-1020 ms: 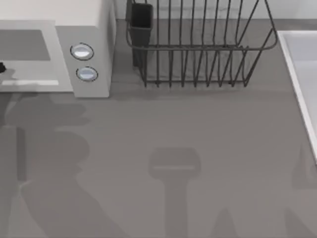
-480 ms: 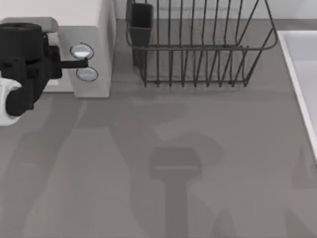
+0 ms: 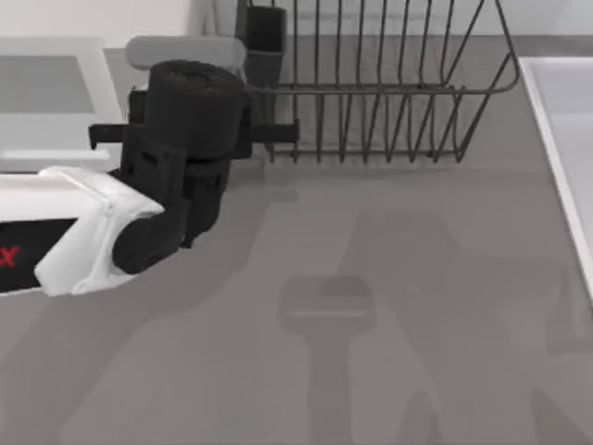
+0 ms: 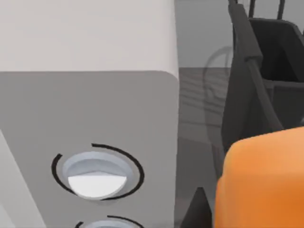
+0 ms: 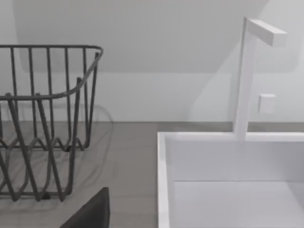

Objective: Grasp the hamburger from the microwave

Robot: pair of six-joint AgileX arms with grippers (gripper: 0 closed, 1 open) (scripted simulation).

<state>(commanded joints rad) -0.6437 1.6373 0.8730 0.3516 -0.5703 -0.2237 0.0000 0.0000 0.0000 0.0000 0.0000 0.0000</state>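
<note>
My left arm [image 3: 176, 158] sits over the microwave [image 3: 56, 102] front-right corner, next to the dish rack [image 3: 371, 83]. Left wrist cam picks up the hamburger [image 4: 261, 183] (orange block, close to lens) beside the knob [image 4: 97, 172] strip. Can't tell whether my claw's apart or clamped.

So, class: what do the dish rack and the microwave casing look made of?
Dish rack: thin dark wire, probably coated metal, judging by the slim bent rods with open gaps. Microwave: smooth off-white casing with a matte look, painted metal or plastic; the pictures leave that open.
</note>
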